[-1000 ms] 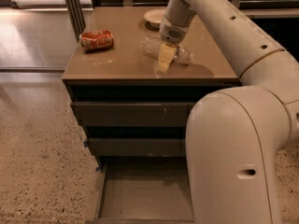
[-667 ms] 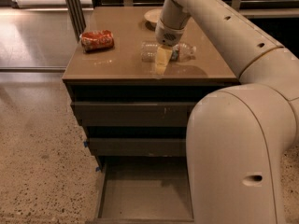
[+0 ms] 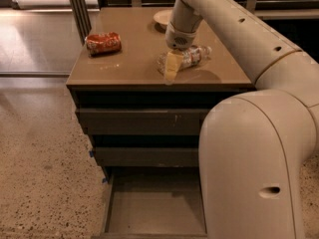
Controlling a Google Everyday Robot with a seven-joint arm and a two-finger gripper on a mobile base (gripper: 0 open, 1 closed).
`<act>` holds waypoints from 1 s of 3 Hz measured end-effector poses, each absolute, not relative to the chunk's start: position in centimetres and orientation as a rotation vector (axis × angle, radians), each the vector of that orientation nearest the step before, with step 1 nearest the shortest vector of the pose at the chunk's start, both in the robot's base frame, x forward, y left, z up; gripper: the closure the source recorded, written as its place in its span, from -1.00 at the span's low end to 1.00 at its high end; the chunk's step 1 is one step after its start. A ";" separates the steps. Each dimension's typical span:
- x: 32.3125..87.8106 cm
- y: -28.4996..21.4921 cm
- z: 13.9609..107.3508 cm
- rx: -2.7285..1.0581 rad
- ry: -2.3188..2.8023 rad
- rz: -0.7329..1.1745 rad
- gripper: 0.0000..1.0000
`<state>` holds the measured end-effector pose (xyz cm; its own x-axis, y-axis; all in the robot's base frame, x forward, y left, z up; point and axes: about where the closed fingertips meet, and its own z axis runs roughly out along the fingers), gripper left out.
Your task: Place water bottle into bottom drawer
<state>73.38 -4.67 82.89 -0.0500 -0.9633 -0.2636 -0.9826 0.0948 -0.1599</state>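
Brown cabinet top (image 3: 134, 59) carries everything so far. The gripper (image 3: 171, 67) hangs low over it, its tip right against the water bottle (image 3: 194, 56). Whether it has closed on the bottle cannot be told.

The bottle lies on its side just behind the gripper, clear and crinkled, with a coloured label band. It is not yet lifted.

Well below the gripper, the bottom drawer (image 3: 154, 210) stands pulled out, its grey inside bare.

By my judgement, opening is done; grasping, carrying down and releasing remain.
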 end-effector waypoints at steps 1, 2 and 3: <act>73.4 -4.7 82.9 -1.928 2.076 0.090 -0.10; 73.4 -4.7 82.9 -1.928 2.076 0.090 0.37; 73.4 -4.7 82.9 -1.928 2.076 0.090 0.84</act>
<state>73.38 -4.66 82.88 -0.0500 -0.9633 -0.2637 -0.9826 0.0947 -0.1598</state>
